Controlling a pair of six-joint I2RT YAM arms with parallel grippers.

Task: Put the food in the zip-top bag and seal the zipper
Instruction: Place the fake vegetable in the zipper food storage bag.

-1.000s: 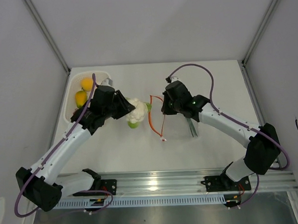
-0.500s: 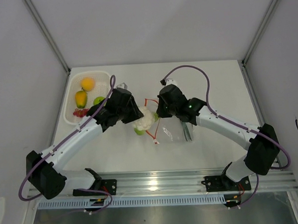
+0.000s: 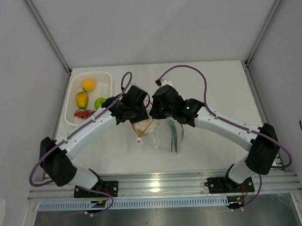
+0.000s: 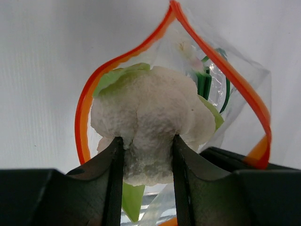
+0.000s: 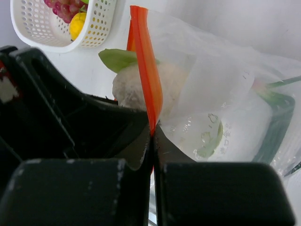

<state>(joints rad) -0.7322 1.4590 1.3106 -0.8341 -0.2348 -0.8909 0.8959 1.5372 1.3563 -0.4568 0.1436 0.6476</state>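
My left gripper (image 4: pixel 145 141) is shut on the head of the white cauliflower (image 4: pixel 146 108), which sits in the open mouth of the zip-top bag (image 4: pixel 240 75). The orange-red zipper (image 4: pixel 83 108) loops around the cauliflower. Long green stalks (image 4: pixel 205 84) lie inside the bag. My right gripper (image 5: pixel 153 134) is shut on the zipper (image 5: pixel 146 70) and holds the mouth up. In the top view the two grippers meet over the bag (image 3: pixel 166 138), left gripper (image 3: pixel 139 119) beside right gripper (image 3: pixel 158 112).
A white mesh basket (image 3: pixel 69 108) at the back left holds an orange ball (image 3: pixel 88 84), a yellow-orange fruit (image 3: pixel 82 100), a green apple (image 3: pixel 100 102) and small red pieces (image 3: pixel 82 114). Purple cables arch over both wrists. Grey walls close in the table.
The left arm has carried the cauliflower rightward from near the basket into the bag's mouth. The right gripper has pulled the bag left, keeping hold of the zipper.
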